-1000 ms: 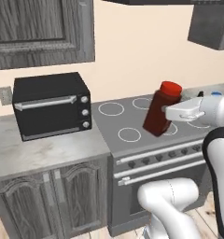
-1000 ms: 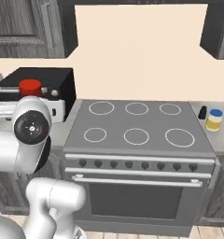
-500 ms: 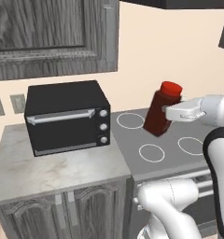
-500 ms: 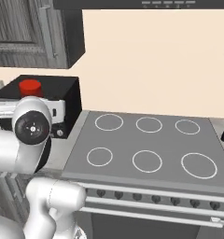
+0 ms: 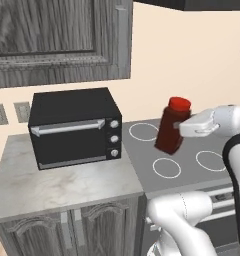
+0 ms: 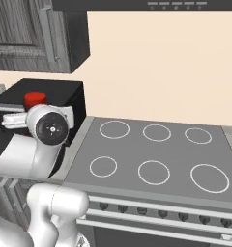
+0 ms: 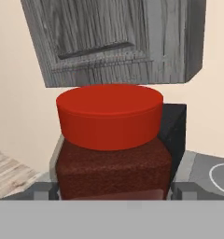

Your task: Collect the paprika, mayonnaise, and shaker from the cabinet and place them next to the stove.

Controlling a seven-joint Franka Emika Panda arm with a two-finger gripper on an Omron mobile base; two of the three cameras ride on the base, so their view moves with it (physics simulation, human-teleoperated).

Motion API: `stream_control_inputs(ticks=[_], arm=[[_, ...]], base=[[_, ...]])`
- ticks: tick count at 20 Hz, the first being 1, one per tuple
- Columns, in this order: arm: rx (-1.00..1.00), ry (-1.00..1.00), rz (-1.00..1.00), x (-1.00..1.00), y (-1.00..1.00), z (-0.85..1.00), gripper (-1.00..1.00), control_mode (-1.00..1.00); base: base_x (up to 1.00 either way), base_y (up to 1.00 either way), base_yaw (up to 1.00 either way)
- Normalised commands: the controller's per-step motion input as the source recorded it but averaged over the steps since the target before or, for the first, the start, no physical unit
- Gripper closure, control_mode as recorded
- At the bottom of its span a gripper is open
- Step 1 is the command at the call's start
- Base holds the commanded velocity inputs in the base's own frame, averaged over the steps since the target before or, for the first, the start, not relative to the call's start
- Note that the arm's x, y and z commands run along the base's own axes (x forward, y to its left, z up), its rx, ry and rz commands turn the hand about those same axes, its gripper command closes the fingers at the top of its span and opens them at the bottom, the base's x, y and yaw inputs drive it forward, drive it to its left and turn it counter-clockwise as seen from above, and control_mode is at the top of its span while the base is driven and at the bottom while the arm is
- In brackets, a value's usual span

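The tool (image 5: 184, 131) grips the paprika (image 5: 173, 126), its jaws standing wide on the two sides of the dark red body, just under the red cap. In the hand view the bottle (image 7: 112, 149) sits between the finger tips, cap on top. It hangs in the air over the left part of the stove (image 5: 192, 165), a little tilted, its long axis near upright. The free desk (image 5: 57, 182) beside the stove lies to the left and below the bottle, in front of the black toaster oven (image 5: 74, 127). I judge the next move must go left and down, keeping the bottle upright.
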Motion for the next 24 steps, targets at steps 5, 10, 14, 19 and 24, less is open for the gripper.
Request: stream_control_inputs(ticks=[5, 10, 14, 19, 24], arm=[[-0.15, 0.01, 0.15, 0.14, 0.07, -0.86, 1.00, -1.00], [-0.06, 0.00, 0.13, 0.37, 0.23, -0.77, 1.00, -1.00], [0.00, -0.02, 0.16, 0.53, 0.22, -0.59, 1.00, -1.00], [0.02, -0.03, 0.20, 0.50, 0.13, -0.56, 1.00, -1.00], [0.00, -0.01, 0.19, 0.48, 0.10, -0.63, 1.00, -1.00]], base=[[0.00, 0.00, 0.00], [0.00, 0.00, 0.00], [0.00, 0.00, 0.00], [0.00, 0.00, 0.00], [0.00, 0.00, 0.00]])
